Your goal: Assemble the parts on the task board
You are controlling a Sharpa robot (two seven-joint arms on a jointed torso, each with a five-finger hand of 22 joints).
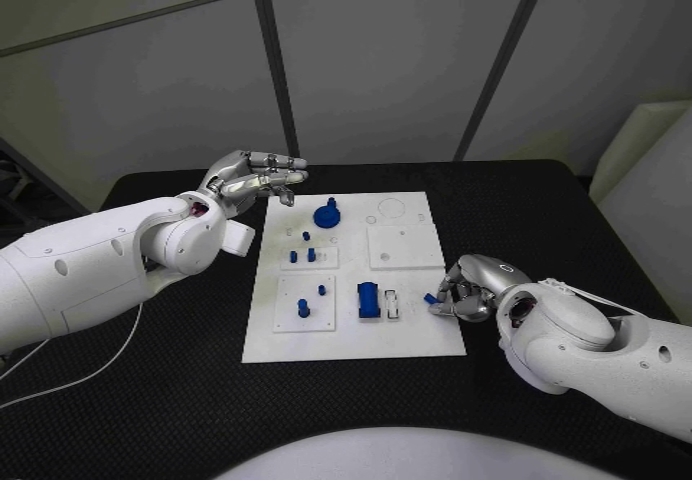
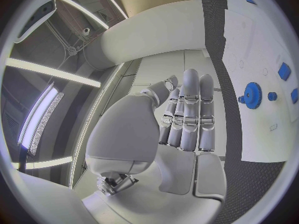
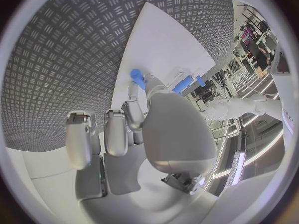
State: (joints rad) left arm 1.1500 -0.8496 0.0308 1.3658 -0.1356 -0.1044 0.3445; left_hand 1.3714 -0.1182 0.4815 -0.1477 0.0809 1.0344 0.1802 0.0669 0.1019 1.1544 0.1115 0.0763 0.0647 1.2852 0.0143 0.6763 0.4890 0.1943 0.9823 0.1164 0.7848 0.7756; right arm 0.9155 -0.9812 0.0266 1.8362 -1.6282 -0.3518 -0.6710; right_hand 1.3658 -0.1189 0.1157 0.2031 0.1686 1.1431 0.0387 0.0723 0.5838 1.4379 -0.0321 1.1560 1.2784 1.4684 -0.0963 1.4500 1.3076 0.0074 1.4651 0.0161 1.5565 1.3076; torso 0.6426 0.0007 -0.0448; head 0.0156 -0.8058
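- I read this as around the pick: my right hand point(image 1: 464, 288) is over the right edge of the task board point(image 1: 411, 335), fingers curled in around a small blue part point(image 1: 431, 298).
- In the right wrist view that small blue part point(image 3: 137, 77) sits right at the fingertips point(image 3: 134, 97). It looks pinched, but I can't tell whether it's lifted off the board or still resting on it.
- My left hand point(image 1: 254, 178) hovers above the table near the board's far left corner, fingers stretched out, side by side, holding nothing. The left wrist view shows the same: flat left hand point(image 2: 187, 114), nothing in it.
- Other parts on the board: blue gear-like knob point(image 1: 327, 214) at the far end, two small pegs point(image 1: 303, 256) on the middle-left plate, pegs point(image 1: 306, 305) on the near-left plate, and a blue block point(image 1: 369, 299) beside a white slot piece point(image 1: 391, 303).
- So most of the assembly looks not yet done.
- Next move, my guess: confirm the pinch is firm, then carry the part to its seat. I can't tell which seat.
- Risk: a small part held at the fingertips could twist or slip.
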